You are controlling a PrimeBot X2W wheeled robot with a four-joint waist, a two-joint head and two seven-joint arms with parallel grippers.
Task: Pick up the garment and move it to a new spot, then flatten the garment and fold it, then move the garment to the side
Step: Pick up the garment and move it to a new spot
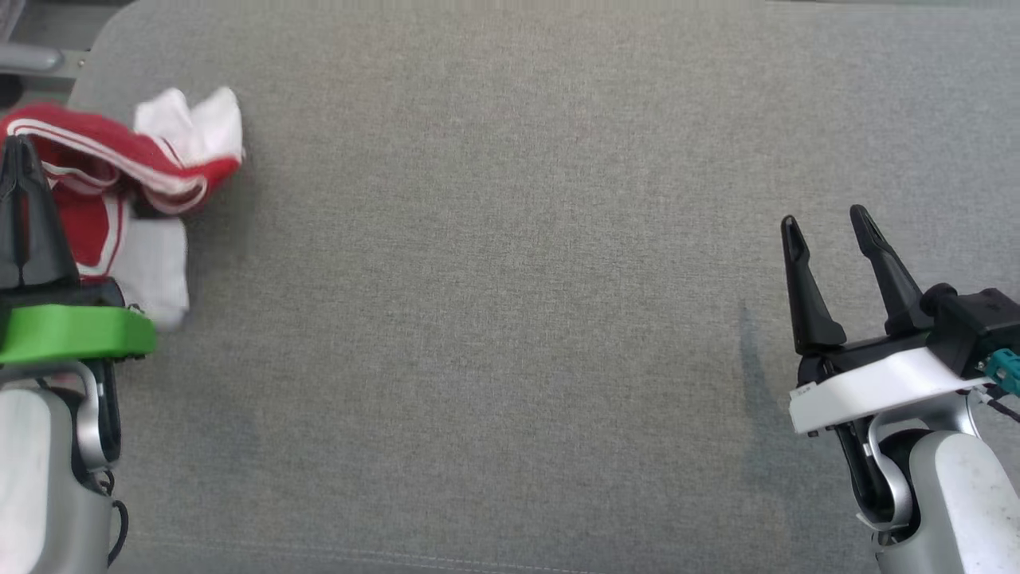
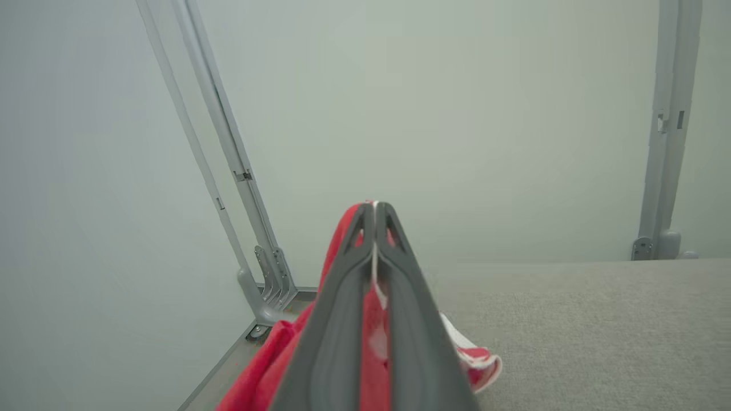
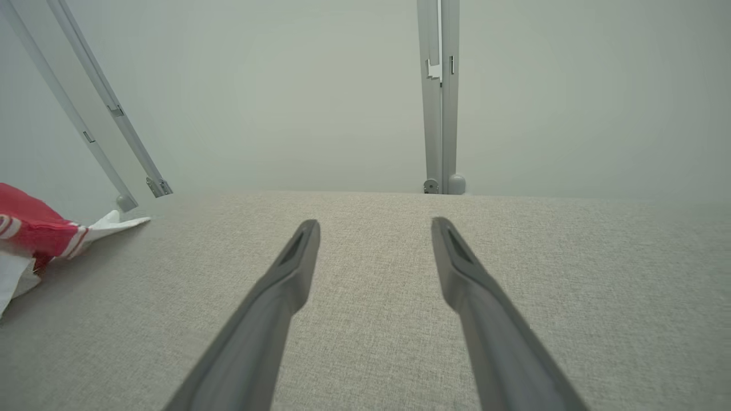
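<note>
At far left of grey cloth tabletop, near its rounded back corner: crumpled red-and-white garment, white stripes across the red, white patches at near and far ends. Pinched in left gripper with green collar, fingers pressed together on the cloth. Same in left wrist view: left gripper closed flat with a fold of red and a thin white edge squeezed between the fingers, rest of garment hanging down to tabletop by the corner. Lifted clear or only bunched up, cannot tell. At lower right, well apart from garment: right gripper with white collar, spread wide, holding nothing, over bare tabletop. Same in right wrist view: right gripper with wide gap between fingers, garment far off at left edge, hanging from left gripper. Behind table: pale wall and grey metal posts.
</note>
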